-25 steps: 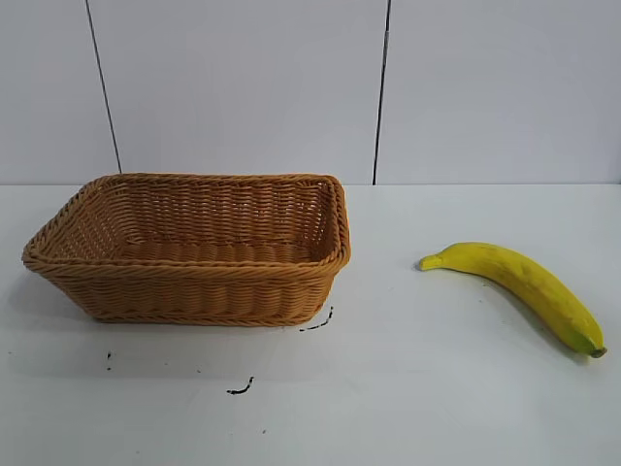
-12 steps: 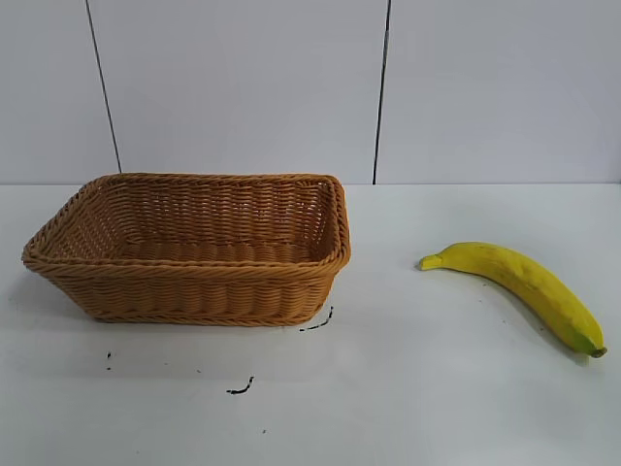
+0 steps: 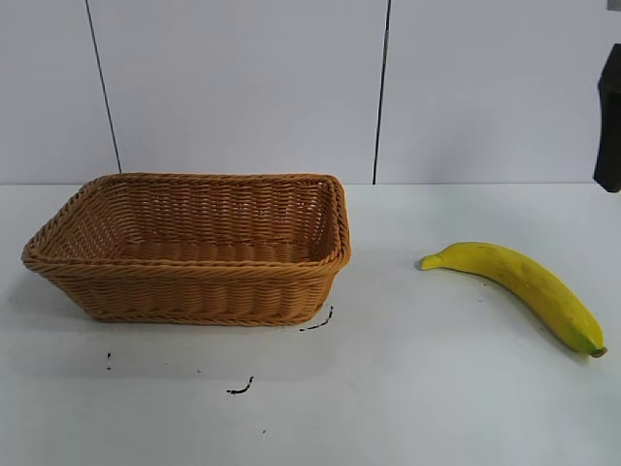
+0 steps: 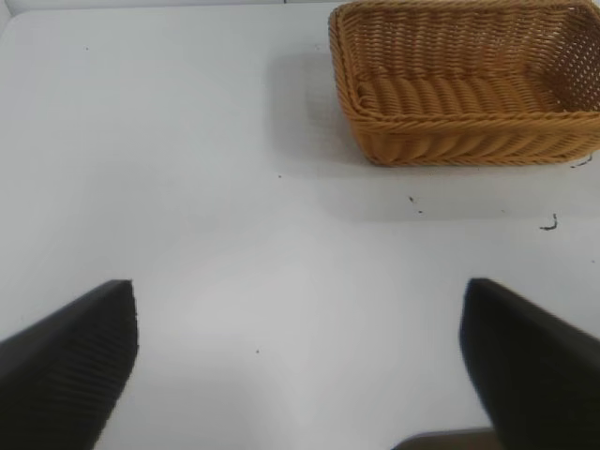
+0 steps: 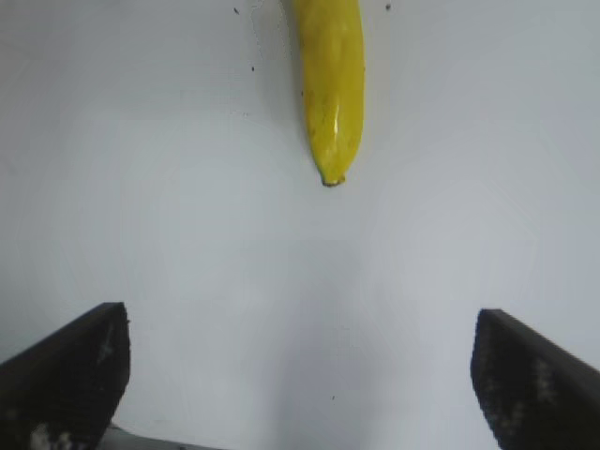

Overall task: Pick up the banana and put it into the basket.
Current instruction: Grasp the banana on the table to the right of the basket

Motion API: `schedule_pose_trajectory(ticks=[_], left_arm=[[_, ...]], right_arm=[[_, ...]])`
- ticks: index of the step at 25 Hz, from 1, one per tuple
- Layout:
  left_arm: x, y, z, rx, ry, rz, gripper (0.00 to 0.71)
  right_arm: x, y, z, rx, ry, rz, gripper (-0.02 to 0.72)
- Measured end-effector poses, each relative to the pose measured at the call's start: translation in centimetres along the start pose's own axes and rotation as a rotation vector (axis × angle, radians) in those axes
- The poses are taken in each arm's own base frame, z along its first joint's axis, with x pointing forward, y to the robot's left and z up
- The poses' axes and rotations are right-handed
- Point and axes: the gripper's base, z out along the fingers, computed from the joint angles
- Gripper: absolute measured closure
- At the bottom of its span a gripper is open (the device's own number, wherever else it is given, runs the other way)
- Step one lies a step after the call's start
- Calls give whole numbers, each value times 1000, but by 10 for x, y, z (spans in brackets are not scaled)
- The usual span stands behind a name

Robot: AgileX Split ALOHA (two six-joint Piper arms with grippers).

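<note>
The yellow banana point(image 3: 519, 283) lies on the white table at the right, its dark-tipped end toward the front right; it also shows in the right wrist view point(image 5: 331, 80). The tan woven basket point(image 3: 194, 282) stands at the left, empty, and shows in the left wrist view point(image 4: 469, 141). My right gripper point(image 5: 302, 361) is open and empty above bare table, short of the banana's tip; a dark part of that arm point(image 3: 609, 121) enters at the exterior view's right edge. My left gripper point(image 4: 300, 352) is open and empty over bare table, well away from the basket.
The white table point(image 3: 408, 388) carries a few small black marks point(image 3: 241, 388) in front of the basket. A white panelled wall point(image 3: 243, 87) stands behind.
A dark part of the right arm has come into the exterior view at the upper right edge. The banana and the basket have not moved.
</note>
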Motion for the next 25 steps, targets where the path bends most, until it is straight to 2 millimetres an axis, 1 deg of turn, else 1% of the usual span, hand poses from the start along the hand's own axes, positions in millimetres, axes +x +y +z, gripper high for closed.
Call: schedule_pose_trajectory(ticks=[3, 7, 17, 25], left_arm=[[0, 0, 0, 0, 0, 0, 17], [0, 0, 0, 0, 0, 0, 17], [0, 0, 0, 0, 0, 0, 17], [0, 0, 0, 0, 0, 0, 17]], right_arm=[[-12, 5, 23, 51, 28, -65, 24], [-16, 1, 45, 69, 68, -80, 25], [-21, -23, 93, 33, 63, 43, 38], [-26, -24, 127, -9, 55, 85, 38]])
